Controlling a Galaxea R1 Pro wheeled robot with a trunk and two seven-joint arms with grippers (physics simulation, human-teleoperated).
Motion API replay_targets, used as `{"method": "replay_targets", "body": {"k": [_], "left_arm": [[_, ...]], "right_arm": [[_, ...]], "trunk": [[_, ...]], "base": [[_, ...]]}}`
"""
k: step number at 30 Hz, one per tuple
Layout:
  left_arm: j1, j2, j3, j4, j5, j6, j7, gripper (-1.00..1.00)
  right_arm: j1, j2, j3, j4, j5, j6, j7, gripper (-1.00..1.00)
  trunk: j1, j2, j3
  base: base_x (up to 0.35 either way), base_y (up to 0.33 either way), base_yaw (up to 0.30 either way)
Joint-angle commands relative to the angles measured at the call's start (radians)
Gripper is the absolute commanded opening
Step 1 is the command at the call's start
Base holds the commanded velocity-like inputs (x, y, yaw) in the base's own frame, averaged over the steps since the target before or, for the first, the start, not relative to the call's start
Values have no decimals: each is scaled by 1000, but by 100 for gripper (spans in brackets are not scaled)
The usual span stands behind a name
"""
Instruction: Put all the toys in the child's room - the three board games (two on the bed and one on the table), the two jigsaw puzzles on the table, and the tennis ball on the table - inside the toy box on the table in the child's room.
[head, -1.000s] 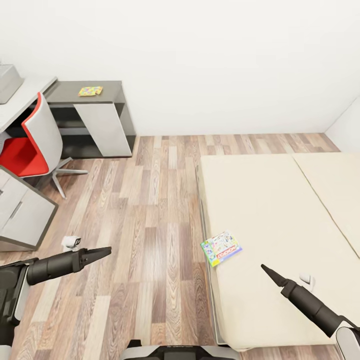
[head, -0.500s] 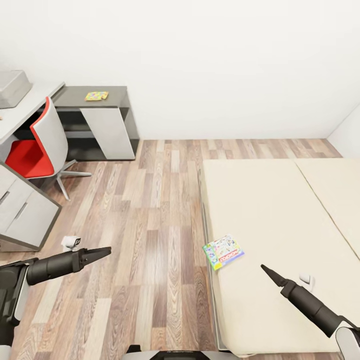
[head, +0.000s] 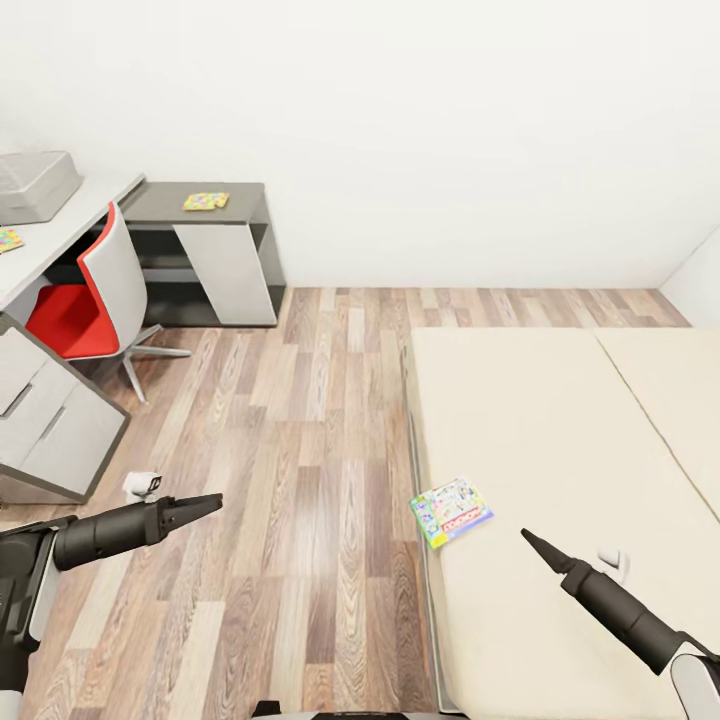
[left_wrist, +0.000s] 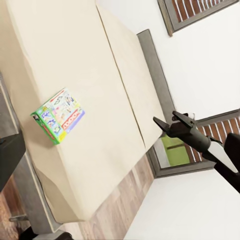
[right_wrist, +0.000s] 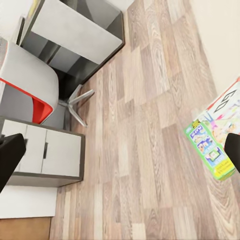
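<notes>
One board game (head: 452, 511) with a white-green-yellow lid lies flat on the near left edge of the bed (head: 560, 430); it also shows in the left wrist view (left_wrist: 57, 115) and the right wrist view (right_wrist: 216, 144). A jigsaw puzzle (head: 206, 201) rests on the dark grey section of the table (head: 160, 210). Another jigsaw puzzle (head: 8, 239) lies on the pale section, beside the grey toy box (head: 35, 186). My left gripper (head: 212, 500) hangs open over the floor. Over the mattress, right of the board game, my right gripper (head: 528, 538) is open and empty.
A red and grey swivel chair (head: 88, 295) stands tucked at the table. A grey drawer unit (head: 45, 420) juts out at the left. Wood-plank floor (head: 310, 430) runs between table and bed. White walls close the far side.
The whole view has shifted: table and bed sit lower and further right in the picture, and the second puzzle has come into view at the left. Both arms hold the same pose.
</notes>
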Motion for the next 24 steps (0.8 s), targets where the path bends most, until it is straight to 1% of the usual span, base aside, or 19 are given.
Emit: {"method": "replay_targets", "body": {"k": [1,15,24], "left_arm": [[-1,1,1,0,-2,11,-4,100],[-1,-2,0,0,-3,11,-4,100],[-1,-2,0,0,-3,11,-4,100]], "right_arm": [[0,0,0,0,-7,8,0,100],[0,1,0,0,-7,8,1,100],[0,2,0,0,-7,8,4,100]], "trunk": [[1,-2,0],[1,-2,24],[1,-2,38]], "base": [[0,0,66],[0,0,65],[0,0,-3]]}}
